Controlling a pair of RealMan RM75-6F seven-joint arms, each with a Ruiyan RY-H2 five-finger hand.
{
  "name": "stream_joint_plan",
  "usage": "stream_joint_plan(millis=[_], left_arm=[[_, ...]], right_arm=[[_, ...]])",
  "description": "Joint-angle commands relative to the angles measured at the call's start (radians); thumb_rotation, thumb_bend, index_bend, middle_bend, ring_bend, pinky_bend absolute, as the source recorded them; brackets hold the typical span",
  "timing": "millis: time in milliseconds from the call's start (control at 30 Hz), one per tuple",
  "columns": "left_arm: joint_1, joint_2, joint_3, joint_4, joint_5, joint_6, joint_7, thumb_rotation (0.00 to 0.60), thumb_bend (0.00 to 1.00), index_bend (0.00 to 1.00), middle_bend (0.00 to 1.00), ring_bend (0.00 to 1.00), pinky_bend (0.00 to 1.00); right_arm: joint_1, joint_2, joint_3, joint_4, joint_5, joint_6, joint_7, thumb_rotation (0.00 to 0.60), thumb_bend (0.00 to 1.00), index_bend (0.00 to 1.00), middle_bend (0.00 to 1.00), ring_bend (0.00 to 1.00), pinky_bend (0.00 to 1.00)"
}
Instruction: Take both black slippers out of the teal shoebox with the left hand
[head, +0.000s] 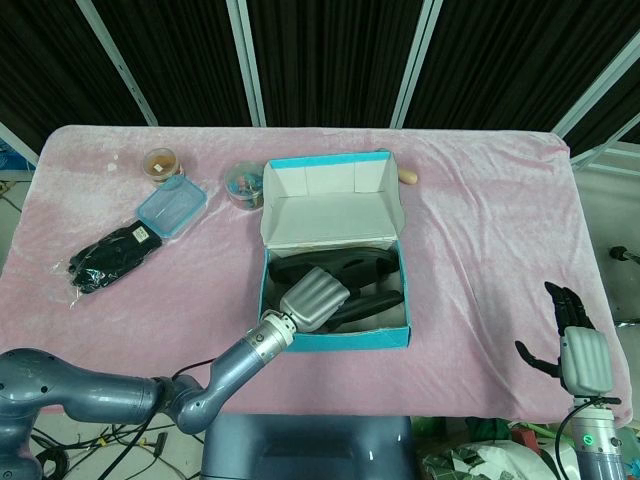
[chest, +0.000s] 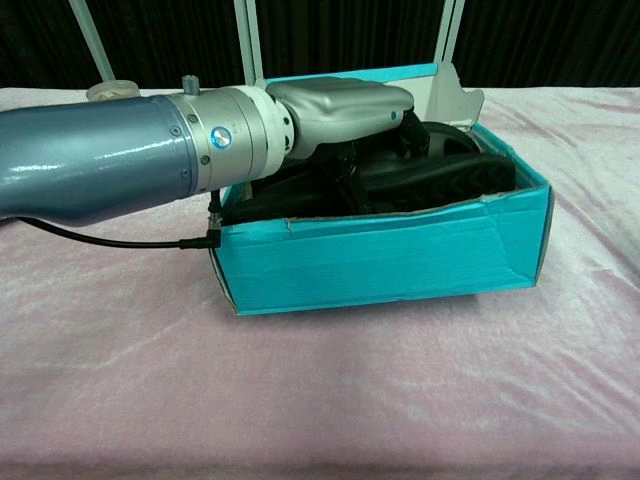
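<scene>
Reaching into teal shoebox (head: 337, 338), left hand (head: 314, 297) grips black slipper (head: 372, 303).

I counted one teal shoebox (head: 340, 335) on my desk (head: 480, 230), and inside it two black slippers, one (head: 335, 265) nearer the lid and one (head: 378, 305) nearer the front wall. To its left I counted two small round containers, one (head: 159, 162) farther out and one (head: 244, 185) close to the box, one blue lidded box (head: 171, 207), and one bundle of black gloves (head: 112, 255). One wooden piece (head: 407, 177) showed behind the lid.
</scene>
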Motion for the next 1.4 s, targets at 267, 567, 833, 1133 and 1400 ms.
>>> stream_joint_plan(millis=[267, 567, 833, 1133, 1400], left_arm=[[-0.009, -0.01, 0.034, 0.025, -0.046, 0.064, 0.187, 0.6, 0.41, 0.46, 0.61, 0.52, 0.61], [-0.015, -0.071, -0.013, -0.006, -0.215, 0.141, 0.246, 0.6, 0.4, 0.43, 0.58, 0.51, 0.61], [0.054, -0.024, -0.028, -0.088, 0.034, 0.242, 0.073, 0.6, 0.38, 0.42, 0.56, 0.48, 0.56], [0.179, 0.188, 0.02, -0.27, 0.242, 0.327, -0.061, 0.6, 0.37, 0.43, 0.56, 0.47, 0.54], [0.264, 0.407, 0.124, -0.275, 0.239, 0.289, 0.006, 0.6, 0.36, 0.45, 0.56, 0.47, 0.48]], right_arm=[[0.005, 0.002, 0.002, 0.002, 0.009, -0.02, 0.008, 0.6, 0.13, 0.04, 0.09, 0.07, 0.29], [0.007, 0.001, 0.003, 0.007, 0.011, -0.03, 0.013, 0.6, 0.13, 0.04, 0.09, 0.07, 0.29], [0.006, 0.002, 0.004, 0.012, 0.012, -0.03, 0.018, 0.6, 0.13, 0.04, 0.09, 0.07, 0.29], [0.011, 0.0, 0.008, 0.023, 0.007, -0.032, 0.031, 0.6, 0.13, 0.04, 0.09, 0.07, 0.29], [0.022, -0.004, 0.011, 0.032, 0.002, -0.043, 0.04, 0.6, 0.13, 0.04, 0.09, 0.07, 0.29]])
